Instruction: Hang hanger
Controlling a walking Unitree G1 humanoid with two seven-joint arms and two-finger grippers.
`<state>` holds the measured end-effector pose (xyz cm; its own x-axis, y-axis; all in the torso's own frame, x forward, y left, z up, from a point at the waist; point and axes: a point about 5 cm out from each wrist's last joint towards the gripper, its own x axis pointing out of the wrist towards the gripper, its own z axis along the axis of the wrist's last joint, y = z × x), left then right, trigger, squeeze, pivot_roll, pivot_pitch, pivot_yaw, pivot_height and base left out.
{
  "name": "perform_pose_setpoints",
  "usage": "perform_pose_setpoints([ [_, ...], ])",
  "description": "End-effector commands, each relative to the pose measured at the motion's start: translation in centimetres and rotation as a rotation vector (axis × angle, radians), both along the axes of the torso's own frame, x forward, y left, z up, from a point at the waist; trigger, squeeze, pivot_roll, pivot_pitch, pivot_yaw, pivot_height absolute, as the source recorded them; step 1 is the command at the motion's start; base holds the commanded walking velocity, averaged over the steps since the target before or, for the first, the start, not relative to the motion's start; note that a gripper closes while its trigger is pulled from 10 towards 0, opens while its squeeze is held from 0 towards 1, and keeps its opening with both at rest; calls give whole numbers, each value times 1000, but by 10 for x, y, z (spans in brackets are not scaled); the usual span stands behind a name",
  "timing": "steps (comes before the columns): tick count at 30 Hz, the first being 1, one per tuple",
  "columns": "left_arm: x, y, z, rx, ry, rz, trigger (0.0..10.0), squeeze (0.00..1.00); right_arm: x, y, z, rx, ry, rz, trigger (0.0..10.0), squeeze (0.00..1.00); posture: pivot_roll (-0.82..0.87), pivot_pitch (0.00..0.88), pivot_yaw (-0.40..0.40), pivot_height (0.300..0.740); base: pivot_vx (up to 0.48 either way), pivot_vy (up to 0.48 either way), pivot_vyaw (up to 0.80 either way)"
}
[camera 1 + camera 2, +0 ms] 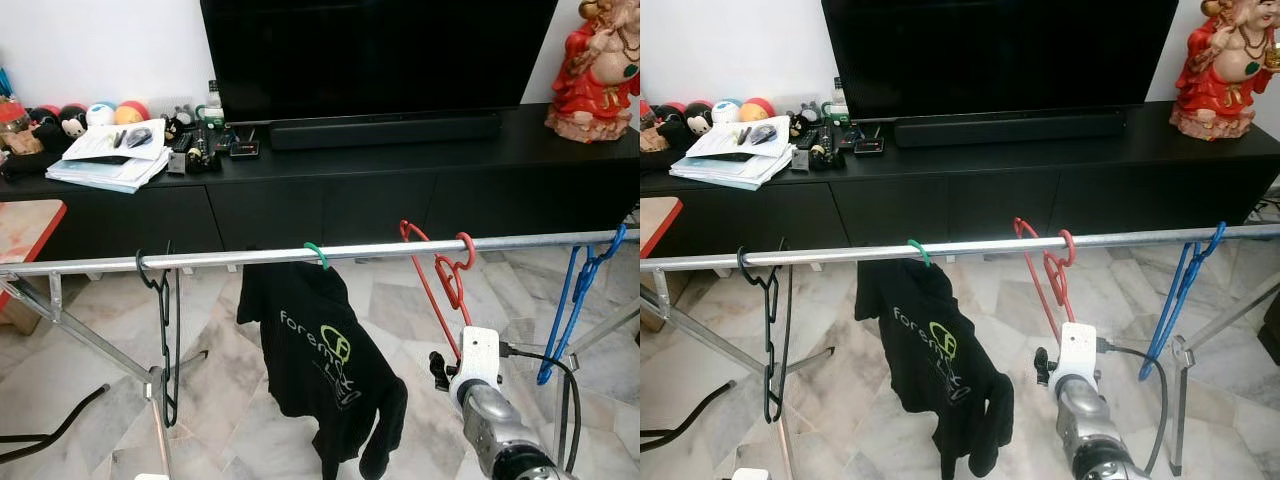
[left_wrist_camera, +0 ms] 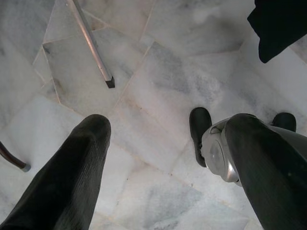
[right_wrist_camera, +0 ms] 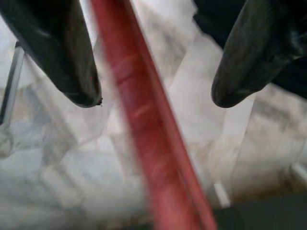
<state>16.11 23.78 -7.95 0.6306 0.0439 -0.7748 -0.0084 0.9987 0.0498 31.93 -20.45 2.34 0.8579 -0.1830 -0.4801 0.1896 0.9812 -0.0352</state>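
The red hanger (image 1: 440,270) is hooked over the silver rail (image 1: 200,259) of my drying rack, hanging at a slant toward my right arm. It's thin red plastic, a bit bendy looking, and the hook sits right on the bar. My right end effector (image 3: 156,98) has its fingers apart with the red bar running between them, not touching either one as far as I can see. On the rail there's a decent open stretch between the red one and the blue hanger (image 1: 575,300) near the right end, and less room on the other side, where a black t-shirt (image 1: 320,360) hangs off a green hook. A black hanger (image 1: 165,330) dangles way over at the left end. My left end effector (image 2: 163,158) is hanging low over the marble floor (image 2: 158,72), fingers spread wide. Behind the rack there's a long black TV cabinet (image 1: 330,190) with some clutter and a red statue (image 1: 595,65).
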Motion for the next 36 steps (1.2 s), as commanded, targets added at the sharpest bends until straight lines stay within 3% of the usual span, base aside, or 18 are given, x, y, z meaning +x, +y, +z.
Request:
perform_pose_setpoints([
  [1, -10, 3, -4, 17, 43, -12, 10000, 0, 2, -1, 4, -15, -48, -13, 10000, 1000, 34, 78, 58, 740, 0, 0, 0],
  [12, -8, 1, -4, 14, 40, -28, 10000, 0, -1, -9, 9, -35, -154, -72, 10000, 1000, 31, 70, 59, 740, 0, 0, 0],
  [19, -8, -1, -4, 14, 37, -35, 10000, 0, -7, 0, 6, -47, -200, -32, 10000, 1000, 33, 74, 55, 740, 0, 0, 0],
  [20, -8, -1, -4, 14, 37, -35, 10000, 0, -8, 1, 5, -48, -203, -27, 10000, 835, 30, 76, 56, 740, 0, 0, 0],
  [21, -8, -1, -4, 14, 37, -36, 10000, 0, -9, 2, 4, -49, -205, -24, 10000, 835, 30, 76, 56, 740, 0, 0, 0],
  [22, -8, -2, -4, 14, 38, -37, 10000, 0, -10, 5, 3, -50, -212, -15, 10000, 180, 30, 76, 56, 740, 0, 0, 0],
  [23, -8, -2, -4, 14, 38, -38, 10000, 0, -11, 6, 3, -51, -217, -9, 10000, 180, 30, 76, 56, 740, 0, 0, 0],
  [24, -8, -2, -4, 14, 39, -42, 10000, 0, -13, 9, 2, -85, -235, 4, 10000, 0, 26, 76, 55, 740, 0, 0, 0],
  [36, -12, -7, -8, 16, 66, -46, 10000, 0, -31, 4, 2, -178, -339, -117, 10000, 0, 26, 76, 50, 740, 0, 0, 0],
])
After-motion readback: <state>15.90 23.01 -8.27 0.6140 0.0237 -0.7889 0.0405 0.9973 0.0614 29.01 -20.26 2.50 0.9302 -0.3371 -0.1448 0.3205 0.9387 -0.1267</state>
